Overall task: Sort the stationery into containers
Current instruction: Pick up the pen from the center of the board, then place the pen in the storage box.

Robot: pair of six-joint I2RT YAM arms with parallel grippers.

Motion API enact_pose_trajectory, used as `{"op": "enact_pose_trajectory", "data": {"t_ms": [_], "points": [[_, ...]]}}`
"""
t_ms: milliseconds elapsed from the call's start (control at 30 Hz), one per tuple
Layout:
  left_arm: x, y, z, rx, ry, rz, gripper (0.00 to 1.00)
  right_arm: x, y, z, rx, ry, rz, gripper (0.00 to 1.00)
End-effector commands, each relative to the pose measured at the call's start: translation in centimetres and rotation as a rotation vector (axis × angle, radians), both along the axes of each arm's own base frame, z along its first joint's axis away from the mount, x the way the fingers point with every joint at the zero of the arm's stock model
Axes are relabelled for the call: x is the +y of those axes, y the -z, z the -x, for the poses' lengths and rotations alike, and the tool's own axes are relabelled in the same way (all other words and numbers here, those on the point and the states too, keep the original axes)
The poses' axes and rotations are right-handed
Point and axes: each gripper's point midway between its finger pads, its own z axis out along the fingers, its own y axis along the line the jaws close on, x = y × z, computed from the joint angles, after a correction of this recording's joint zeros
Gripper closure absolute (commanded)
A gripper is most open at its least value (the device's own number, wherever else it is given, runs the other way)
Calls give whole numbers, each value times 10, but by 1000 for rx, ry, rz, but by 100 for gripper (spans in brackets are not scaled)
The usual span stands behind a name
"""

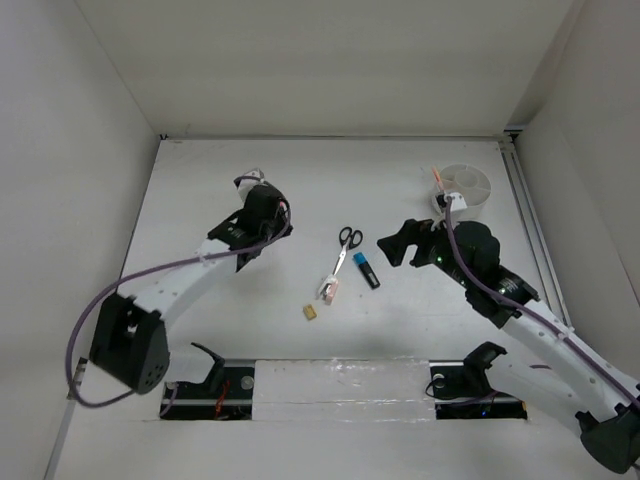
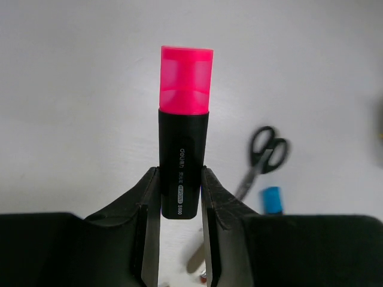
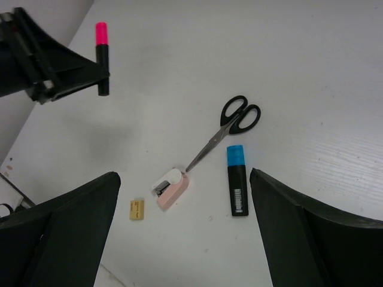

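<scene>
1. Standing at the far right of the table [image 1: 250, 180], the round white tub [image 1: 478, 210] had a thin red pen [image 1: 436, 177] sticking out.
2. The left gripper [image 2: 181, 179] clamped the pink-capped marker [image 2: 185, 119] by its black body.
3. The right gripper [image 3: 184, 175] hung with jaws wide apart, holding nothing.
4. The scissors [image 3: 230, 125] lay mid-table, with the blue-capped marker [image 3: 237, 179] just beside them.
5. A yellow eraser [image 3: 137, 209] lay nearer the arms.

The pink-capped marker [image 2: 184, 149] and blue-capped marker [image 3: 237, 190] are black, scissors [image 3: 222, 133] black-handled, tub [image 1: 478, 205] white.
</scene>
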Motion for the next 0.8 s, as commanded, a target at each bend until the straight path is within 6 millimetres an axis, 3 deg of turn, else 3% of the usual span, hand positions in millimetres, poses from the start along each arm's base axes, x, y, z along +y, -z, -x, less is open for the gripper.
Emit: {"op": "enact_pose_trajectory", "data": {"t_ms": [0,33,67,100,167,233,300,400,467,500,767], "points": [[-23,-55,7,-243,218,78,100,7,-50,-5,-127,-69,-110,5],[-36,-74,8,-333,267,116,100,7,-55,-5,-135,-85,-133,5],[-45,-82,15,-370,317,128,100,11,-65,-7,-145,-100,-153,5],[-69,-84,33,-387,424,152,100,12,-73,-11,-153,-97,-184,5],[-90,-100,45,-468,523,139,100,21,-84,-12,-169,-141,-199,5],[-118,-101,67,-493,606,119,100,31,-97,-17,-159,-152,-239,6],[-137,-102,81,-511,659,95,100,29,-102,-28,-157,-64,-251,6],[-152,-104,90,-523,709,89,100,30,-103,-37,-154,-8,-260,6],[-165,-115,98,-552,731,92,100,34,-91,-43,-118,9,-255,6],[-169,-110,100,-541,743,86,100,39,-88,-42,-107,-1,-250,8],[-173,-122,97,-572,740,98,100,51,-61,-42,-51,11,-237,15]]}}
